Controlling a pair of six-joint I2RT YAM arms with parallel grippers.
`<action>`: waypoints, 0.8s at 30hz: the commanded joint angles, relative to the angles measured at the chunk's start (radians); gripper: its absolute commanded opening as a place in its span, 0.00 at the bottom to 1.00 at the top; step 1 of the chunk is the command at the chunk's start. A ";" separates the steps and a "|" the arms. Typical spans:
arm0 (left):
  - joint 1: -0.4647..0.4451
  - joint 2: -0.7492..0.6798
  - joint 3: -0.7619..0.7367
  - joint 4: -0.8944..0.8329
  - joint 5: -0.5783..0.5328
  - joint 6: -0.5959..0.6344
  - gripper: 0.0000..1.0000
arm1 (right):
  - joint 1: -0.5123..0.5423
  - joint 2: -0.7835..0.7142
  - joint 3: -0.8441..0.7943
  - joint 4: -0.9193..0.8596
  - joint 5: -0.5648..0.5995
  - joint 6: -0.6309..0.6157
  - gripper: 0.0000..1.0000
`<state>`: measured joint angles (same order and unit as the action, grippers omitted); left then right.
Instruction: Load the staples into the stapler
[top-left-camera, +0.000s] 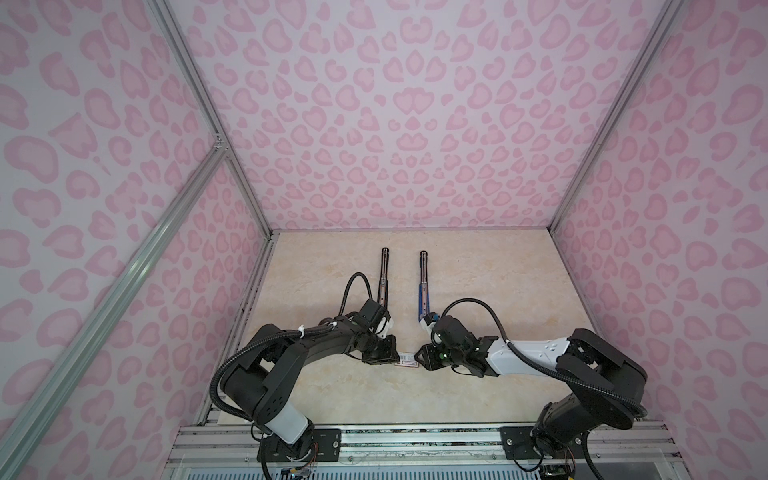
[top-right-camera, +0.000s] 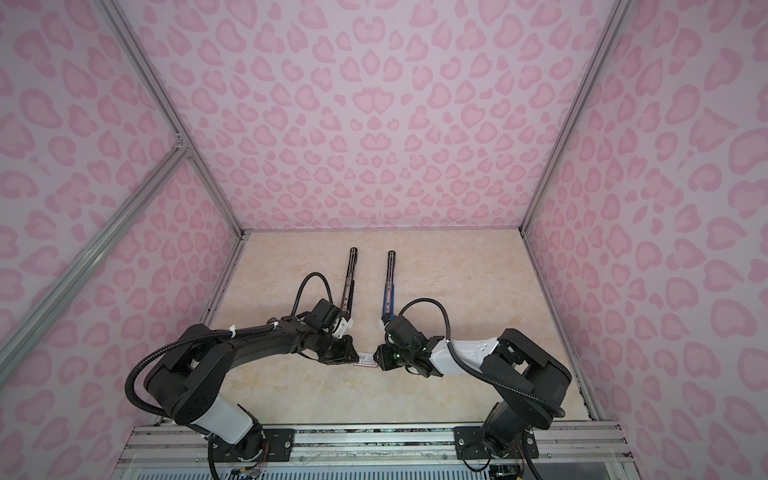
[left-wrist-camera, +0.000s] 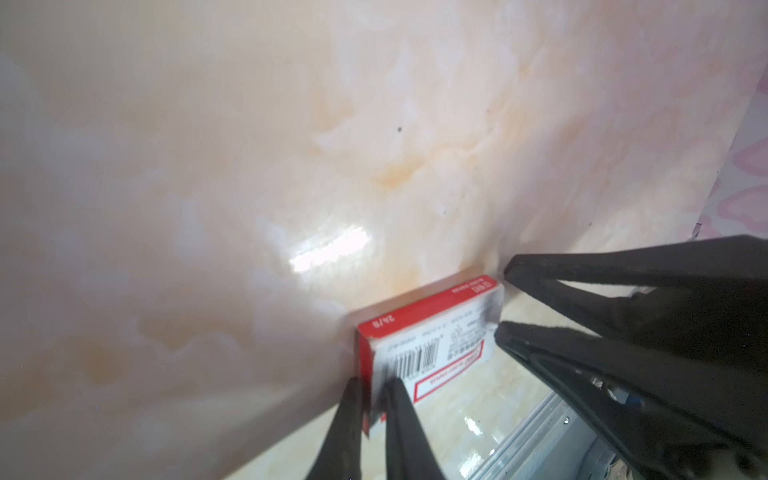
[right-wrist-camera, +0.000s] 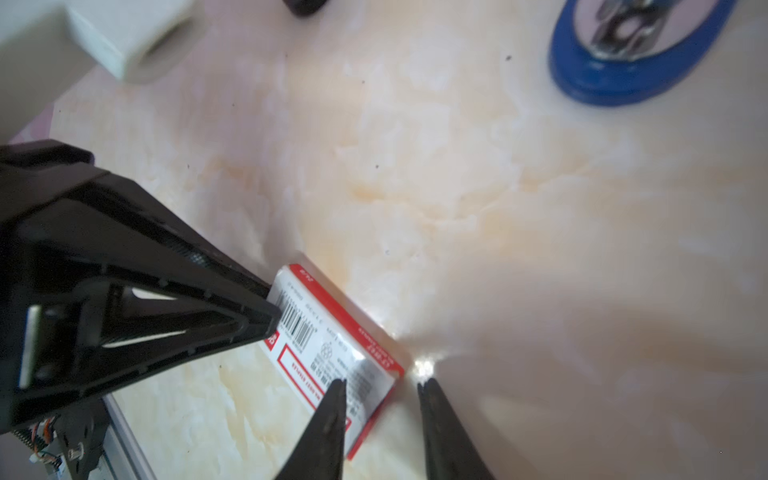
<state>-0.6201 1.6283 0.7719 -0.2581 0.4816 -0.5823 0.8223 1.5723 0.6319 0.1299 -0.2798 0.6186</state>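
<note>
Pink heart-spot walls (top-left-camera: 374, 104) all round, with a beige marble-look table (top-left-camera: 478, 270) underneath. Near the middle, a small red-and-white staple box (top-left-camera: 408, 362) is flanked by both arms. The left end effector (left-wrist-camera: 374, 382) is pinched almost shut on the barcode end of the box. The right end effector (right-wrist-camera: 381, 383) is held partway open around the opposite end, one finger (right-wrist-camera: 328, 424) over the label and the other just off the corner, so nothing is gripped on that side yet.

No loose staples can be seen; presumably they're inside the box. Two staplers are laid open flat further back, a dark stapler (top-left-camera: 383, 274) on the left and a blue stapler (top-left-camera: 423, 282) on the right, both well apart from the box.

The risk, as judged: the box is pinched right at its edge, so it could be twisted out or crushed when the right side closes. Staples could also be spilled if it's pulled open crooked.
</note>
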 joint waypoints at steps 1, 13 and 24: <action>0.000 0.028 0.030 0.033 0.019 0.015 0.12 | -0.019 -0.004 -0.002 0.023 0.015 0.005 0.30; 0.000 0.087 0.099 0.034 0.023 0.018 0.03 | -0.077 -0.091 -0.016 -0.077 0.054 -0.020 0.34; 0.014 0.069 0.106 0.053 -0.057 -0.031 0.03 | -0.071 -0.108 -0.056 -0.051 0.034 0.016 0.33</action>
<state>-0.6102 1.7039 0.8700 -0.2226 0.4484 -0.5964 0.7456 1.4551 0.5755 0.0677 -0.2447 0.6205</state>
